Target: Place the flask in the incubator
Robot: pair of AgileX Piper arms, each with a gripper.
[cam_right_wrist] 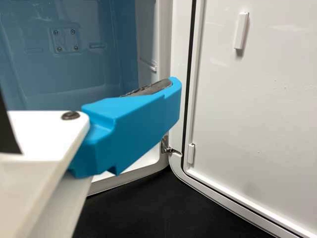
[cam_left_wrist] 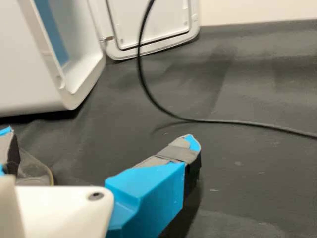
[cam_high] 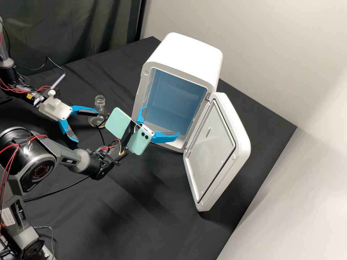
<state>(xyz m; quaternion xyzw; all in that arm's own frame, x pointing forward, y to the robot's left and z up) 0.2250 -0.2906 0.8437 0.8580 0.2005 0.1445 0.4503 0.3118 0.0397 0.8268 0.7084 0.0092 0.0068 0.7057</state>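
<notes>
flask (cam_high: 98, 112): sitting upright on the bench (cam_high: 144, 202), left of mid-frame, right at one fingertip of the left gripper (cam_high: 86, 125)
left gripper: spread wide, not gripping anything
right gripper (cam_high: 161, 121): spread too, empty, at the incubator (cam_high: 188, 57) mouth, mid-frame
door (cam_high: 217, 151): swung open

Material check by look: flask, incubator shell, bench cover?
The flask is clear and glossy, with the bench showing through it: likely glass, though clear plastic is not ruled out. The incubator shell looks like smooth white moulded plastic, going by its rounded corners and soft sheen. The bench cover is matte black cloth, with folds and creases.
</notes>
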